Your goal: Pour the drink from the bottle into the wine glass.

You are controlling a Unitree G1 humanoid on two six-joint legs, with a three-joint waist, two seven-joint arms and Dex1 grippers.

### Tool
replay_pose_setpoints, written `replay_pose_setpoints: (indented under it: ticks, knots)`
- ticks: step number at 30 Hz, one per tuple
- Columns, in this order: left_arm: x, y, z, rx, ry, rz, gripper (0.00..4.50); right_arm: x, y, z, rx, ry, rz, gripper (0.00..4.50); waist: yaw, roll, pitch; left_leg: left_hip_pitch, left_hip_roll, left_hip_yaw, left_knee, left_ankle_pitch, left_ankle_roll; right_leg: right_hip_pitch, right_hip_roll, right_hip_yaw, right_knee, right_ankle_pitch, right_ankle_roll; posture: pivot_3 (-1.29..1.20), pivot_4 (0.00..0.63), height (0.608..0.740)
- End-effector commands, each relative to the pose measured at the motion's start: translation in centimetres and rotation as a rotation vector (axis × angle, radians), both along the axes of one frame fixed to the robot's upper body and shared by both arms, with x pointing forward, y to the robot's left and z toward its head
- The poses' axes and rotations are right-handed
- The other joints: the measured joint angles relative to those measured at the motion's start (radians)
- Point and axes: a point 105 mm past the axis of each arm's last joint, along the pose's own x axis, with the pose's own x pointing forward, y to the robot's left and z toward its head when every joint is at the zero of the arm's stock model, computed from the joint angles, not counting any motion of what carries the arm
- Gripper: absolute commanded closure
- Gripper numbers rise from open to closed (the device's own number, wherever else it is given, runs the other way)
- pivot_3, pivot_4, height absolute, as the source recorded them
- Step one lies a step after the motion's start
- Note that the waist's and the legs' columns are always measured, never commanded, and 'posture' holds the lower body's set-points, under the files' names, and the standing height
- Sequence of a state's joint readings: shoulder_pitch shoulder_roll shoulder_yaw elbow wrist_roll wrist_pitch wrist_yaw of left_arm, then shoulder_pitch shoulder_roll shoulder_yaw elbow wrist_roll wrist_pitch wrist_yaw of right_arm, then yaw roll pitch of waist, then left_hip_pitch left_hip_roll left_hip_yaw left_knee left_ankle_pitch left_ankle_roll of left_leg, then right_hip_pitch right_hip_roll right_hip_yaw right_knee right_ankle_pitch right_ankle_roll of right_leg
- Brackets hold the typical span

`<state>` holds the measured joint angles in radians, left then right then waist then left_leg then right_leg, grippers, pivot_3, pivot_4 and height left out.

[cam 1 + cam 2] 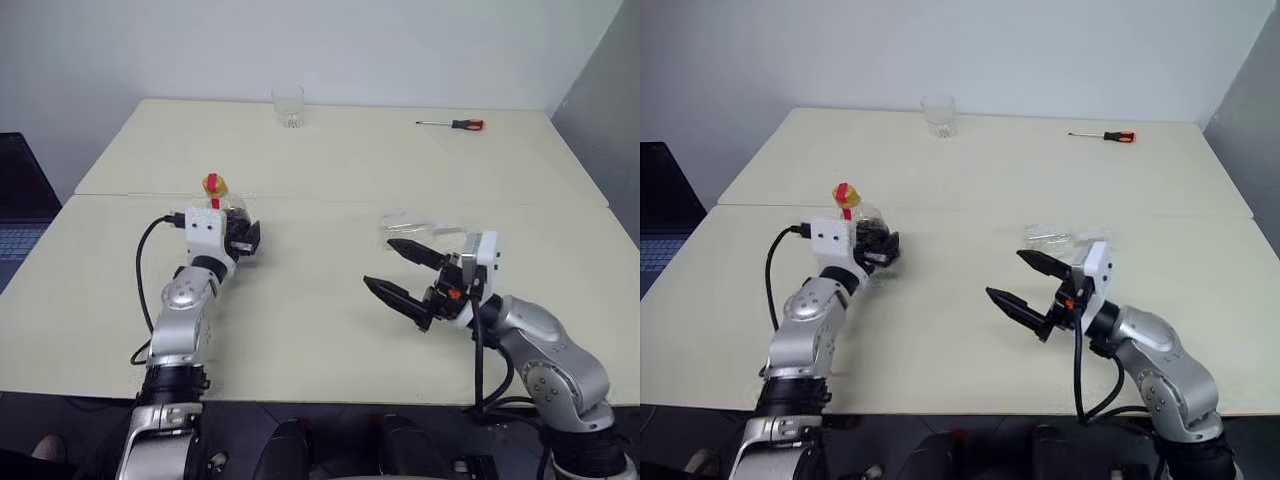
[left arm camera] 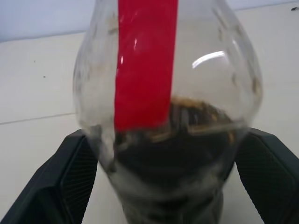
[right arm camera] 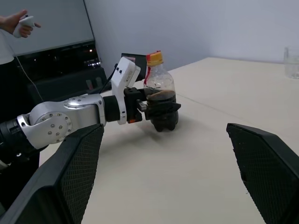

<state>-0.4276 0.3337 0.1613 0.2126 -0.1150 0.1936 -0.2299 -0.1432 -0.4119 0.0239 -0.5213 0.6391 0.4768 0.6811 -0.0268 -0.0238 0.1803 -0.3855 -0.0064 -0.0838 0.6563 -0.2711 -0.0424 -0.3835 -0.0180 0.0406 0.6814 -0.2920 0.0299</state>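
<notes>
Nothing has been poured yet: the drink [image 2: 177, 149] is all seen in the lower part of the bottle [image 3: 161, 100], which stands upright on the worktop [image 1: 320, 170] with its yellow cap [image 3: 155, 57] in place. The left gripper [image 1: 243, 238] is held level around the bottle's body, its fingers [image 2: 65, 182] spread wide on either side and not judged to be closed on it. The right gripper [image 1: 380, 263] is open and empty, raised above the worktop. Just beyond it a clear glass shape [image 1: 412, 224] is seen, taken to be the wine glass; it looks laid over, though that cannot be told for certain. Gripping, lifting, uncapping and the pour itself are all judged to be left
</notes>
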Motion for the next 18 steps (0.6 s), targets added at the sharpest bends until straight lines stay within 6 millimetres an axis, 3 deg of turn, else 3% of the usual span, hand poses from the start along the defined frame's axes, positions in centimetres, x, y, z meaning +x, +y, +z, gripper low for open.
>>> replay_pose_setpoints:
  ticks: [1,4,7,12,15,18]
  knots:
    - [0.05,0.0,0.72,0.021,-0.035,-0.021,0.03,-0.04,0.06,0.94,0.006,-0.053,-0.005,0.0,-0.001,0.0,0.0,0.0,0.0,0.0,0.0,0.0,0.0,0.0,0.0,0.0,0.0,0.0,0.0,0.0,0.15,0.74]
    - [-0.18,-0.01,0.49,0.006,-0.038,-0.032,0.03,0.06,-0.03,0.99,0.008,-0.055,-0.018,0.0,-0.001,0.0,0.0,0.0,0.0,0.001,0.0,0.0,0.0,-0.001,0.0,0.001,0.0,0.0,0.0,0.0,0.15,0.74]
    - [-0.25,-0.12,0.6,-0.022,-0.049,-0.042,0.66,0.1,-0.02,1.0,0.009,-0.055,-0.023,0.0,-0.001,0.0,0.0,-0.001,0.0,0.0,0.0,0.0,0.0,-0.001,0.0,0.0,0.0,0.0,0.0,0.0,0.15,0.74]
    - [-0.03,-0.21,0.91,-0.024,-0.06,-0.044,2.08,0.29,0.01,1.06,0.011,-0.056,-0.029,0.0,-0.001,0.0,0.0,-0.001,0.0,0.0,0.002,0.0,0.0,-0.001,0.0,0.0,0.001,0.0,0.0,0.0,0.15,0.74]
    - [0.07,-0.11,0.98,-0.024,-0.063,-0.042,2.59,0.48,-0.02,1.13,0.012,-0.059,-0.035,0.0,-0.001,0.0,0.0,-0.001,0.0,0.0,0.002,0.0,0.0,-0.001,0.0,0.0,0.0,0.0,0.0,0.0,0.15,0.74]
    - [0.12,-0.08,0.93,-0.025,-0.06,-0.044,2.8,0.81,-0.14,1.17,0.008,-0.062,-0.05,0.0,-0.001,0.0,0.0,-0.001,0.0,0.0,0.002,0.0,0.0,-0.001,0.0,0.0,0.001,0.0,0.0,0.0,0.15,0.74]
